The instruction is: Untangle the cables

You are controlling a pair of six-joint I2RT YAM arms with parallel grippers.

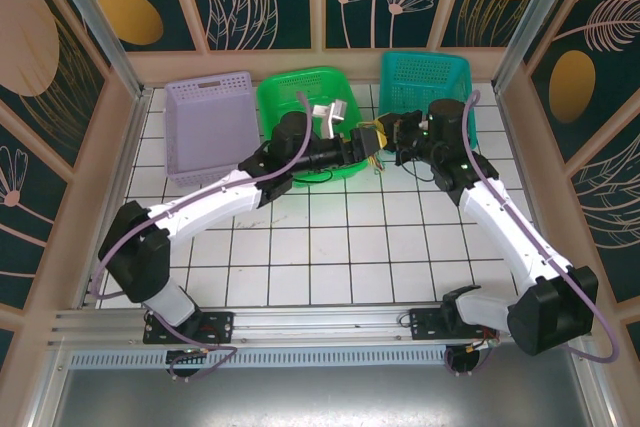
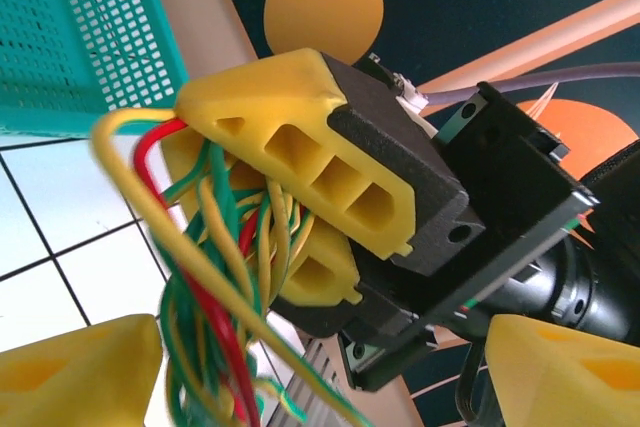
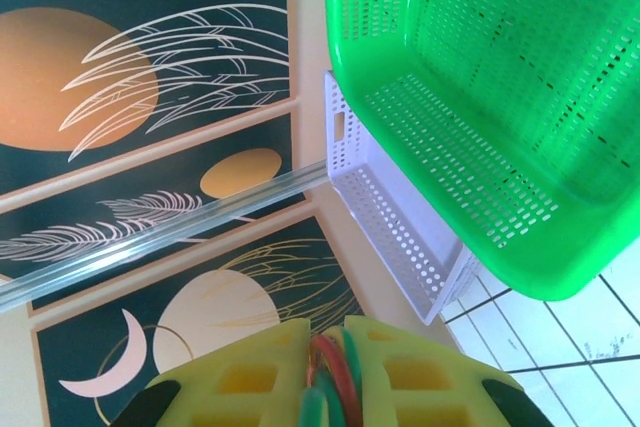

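A tangled bundle of green, yellow and red cables (image 2: pixel 215 277) hangs in the air just right of the green basket, also seen as the small cluster of cables (image 1: pixel 373 157). My right gripper (image 2: pixel 200 137) is shut on the top of the bundle. In its own view, red and green cables (image 3: pixel 340 387) are pinched between the right gripper's (image 3: pixel 335 347) yellow fingers. My left gripper (image 2: pixel 320 357) faces it from the left and is open. Its fingers (image 2: pixel 80 372) stand wide apart, and the strands dangle between them, close to the left one. The two grippers nearly meet: left gripper (image 1: pixel 360 143), right gripper (image 1: pixel 386 135).
Three baskets line the back: lilac (image 1: pixel 210 127), green (image 1: pixel 300 92), and teal (image 1: pixel 425 72). The green basket (image 3: pixel 480 97) and lilac basket (image 3: pixel 400 217) lie beyond the right gripper. The white tiled table (image 1: pixel 340 247) stretches in front, with frame walls around it.
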